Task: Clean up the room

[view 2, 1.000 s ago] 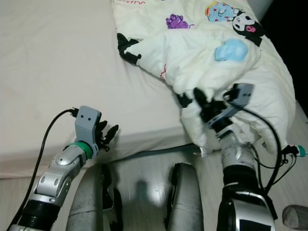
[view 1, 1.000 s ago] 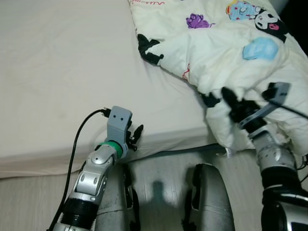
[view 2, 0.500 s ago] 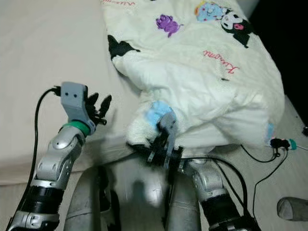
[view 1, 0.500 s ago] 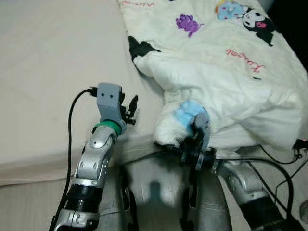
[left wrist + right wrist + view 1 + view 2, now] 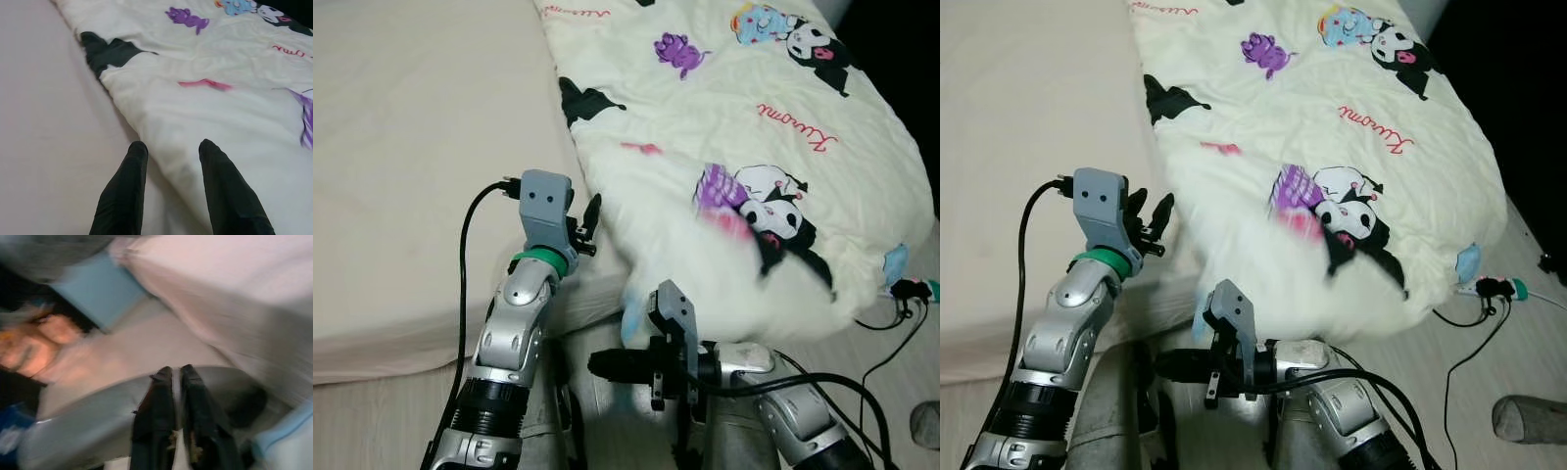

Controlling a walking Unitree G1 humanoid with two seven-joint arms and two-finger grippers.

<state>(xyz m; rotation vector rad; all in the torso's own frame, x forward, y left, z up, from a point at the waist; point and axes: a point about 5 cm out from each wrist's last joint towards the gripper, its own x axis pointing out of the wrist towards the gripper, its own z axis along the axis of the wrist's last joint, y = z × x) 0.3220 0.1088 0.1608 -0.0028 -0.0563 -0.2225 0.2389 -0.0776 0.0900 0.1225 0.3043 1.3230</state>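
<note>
You are looking at one cream blanket [image 5: 773, 147] printed with cartoon figures in black, purple and blue and red script. It is lying spread over the right side of the bed [image 5: 401, 166], its rumpled lower edge hanging over the bed's near edge toward the floor [image 5: 1489, 352]. The bed's left side is showing bare beige sheet.

Two arms are showing. Your left gripper [image 5: 588, 217] is reaching up over the bed's near edge, forearm raised, with a black cable looping from its grey wrist block. Its two black fingers [image 5: 124, 196] are standing apart and holding nothing, their tips just beside the blanket's left edge, one over the sheet and one over the fabric.

Your right gripper [image 5: 175, 373] is lying low below the bed's near edge, forearm turned across the robot's legs and pointing toward its left, in front of the overhanging blanket. Its fingers are pressed together with nothing between them.

One cable with a teal plug [image 5: 909, 290] is lying on the floor by the blanket's right corner.
</note>
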